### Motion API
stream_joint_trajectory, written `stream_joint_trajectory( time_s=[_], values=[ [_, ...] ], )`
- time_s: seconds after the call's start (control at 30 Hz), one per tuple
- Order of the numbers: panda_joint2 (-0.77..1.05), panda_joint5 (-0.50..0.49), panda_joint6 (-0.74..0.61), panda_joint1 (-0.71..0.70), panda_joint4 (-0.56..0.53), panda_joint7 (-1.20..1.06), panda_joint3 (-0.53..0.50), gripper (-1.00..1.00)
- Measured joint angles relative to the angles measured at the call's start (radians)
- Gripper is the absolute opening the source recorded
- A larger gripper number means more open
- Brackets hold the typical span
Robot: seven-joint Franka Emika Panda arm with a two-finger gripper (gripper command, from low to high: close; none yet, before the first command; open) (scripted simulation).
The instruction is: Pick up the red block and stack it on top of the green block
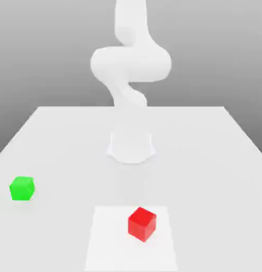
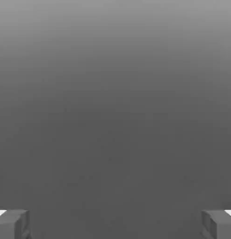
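Exterior view, read from left to right. Near the exterior view's left edge, the green block [image 1: 22,188] sits upright on the pale worktop [image 1: 207,159], one corner turned toward the camera, with nothing touching it. Toward the middle and closer to the front edge, the red block [image 1: 141,223] rests on a slightly lighter square patch [image 1: 109,239] of the worktop surface; it lies in the half of that patch toward the exterior view's right, likewise turned corner-on. The two blocks are well apart, the green one farther back than the red one. Behind the red block, at the centre of the worktop, stands the round white base [image 1: 131,146] of the arm [image 1: 130,61]; the arm rises from it, bulges at a bend and runs out past the top of the frame. Neither block is in contact with the arm.

Hand view. The gripper [image 2: 115,224] faces a plain grey ground. Its two fingers [image 2: 12,224] appear as grey tips at the two opposite lower corners, spread wide, and the gap between them holds nothing.
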Motion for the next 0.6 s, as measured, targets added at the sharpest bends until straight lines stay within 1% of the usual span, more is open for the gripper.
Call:
stream_joint_trajectory(
  time_s=[0.17,0.33,0.47,0.53,0.6],
  values=[
    [0.201,-0.095,0.106,0.015,-0.102,-0.137,0.002,0.0],
    [0.388,-0.141,0.207,0.035,-0.2,-0.298,-0.022,0.0],
    [0.532,-0.129,0.293,0.059,-0.279,-0.462,-0.048,0.0],
    [0.601,-0.098,0.337,0.079,-0.319,-0.561,-0.063,0.0],
    [0.669,-0.041,0.382,0.096,-0.36,-0.68,-0.063,0.0]
  ],
)
